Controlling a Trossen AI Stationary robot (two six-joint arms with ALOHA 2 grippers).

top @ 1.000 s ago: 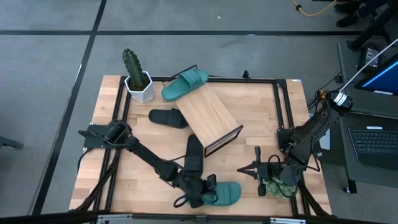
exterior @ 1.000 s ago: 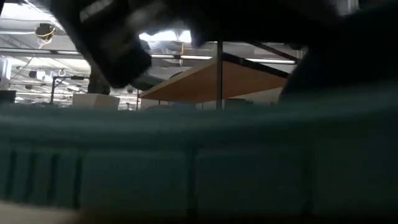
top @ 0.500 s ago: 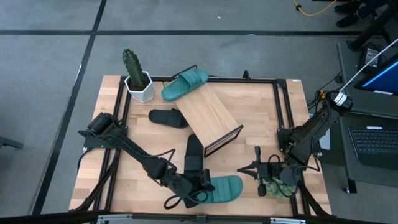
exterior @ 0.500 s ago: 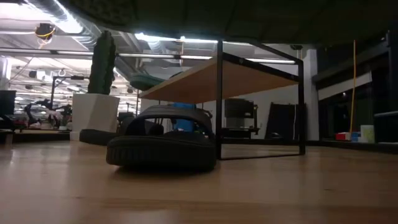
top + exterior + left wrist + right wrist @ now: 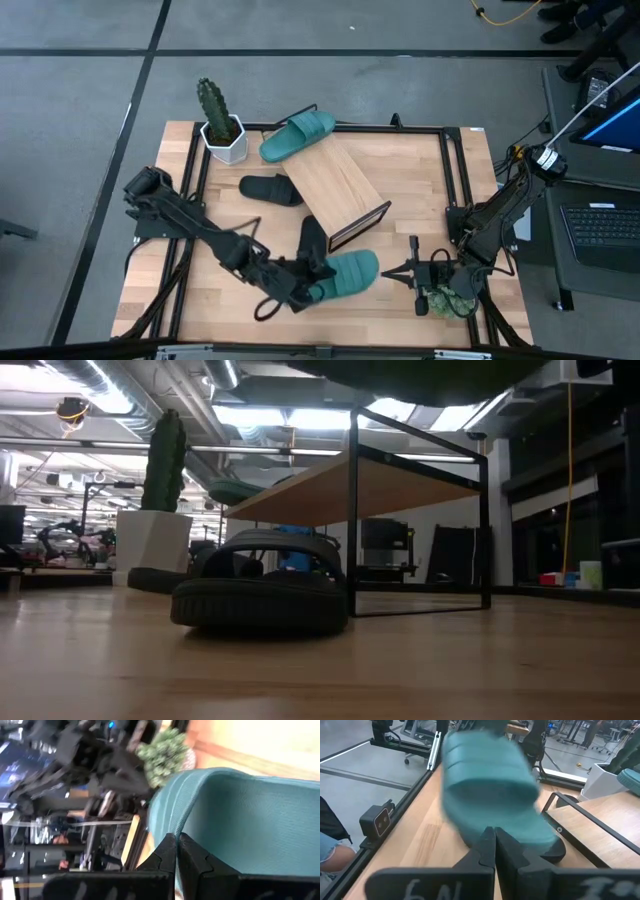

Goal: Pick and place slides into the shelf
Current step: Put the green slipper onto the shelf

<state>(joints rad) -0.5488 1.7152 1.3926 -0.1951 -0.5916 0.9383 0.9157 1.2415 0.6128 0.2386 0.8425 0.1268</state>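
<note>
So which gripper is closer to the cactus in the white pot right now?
The left. The left gripper is at the table's front middle, shut on a teal slide. The right gripper, shut, waits at the front right, farther from the cactus at the back left corner.

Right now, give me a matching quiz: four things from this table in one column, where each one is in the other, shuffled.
1. cactus
2. lifted teal slide
3. other teal slide
4. right gripper

A. on the shelf's far end
B. in the left gripper
C. far-left table corner
D. shut, by a small plant

Pairs: 1-C, 2-B, 3-A, 4-D
</note>
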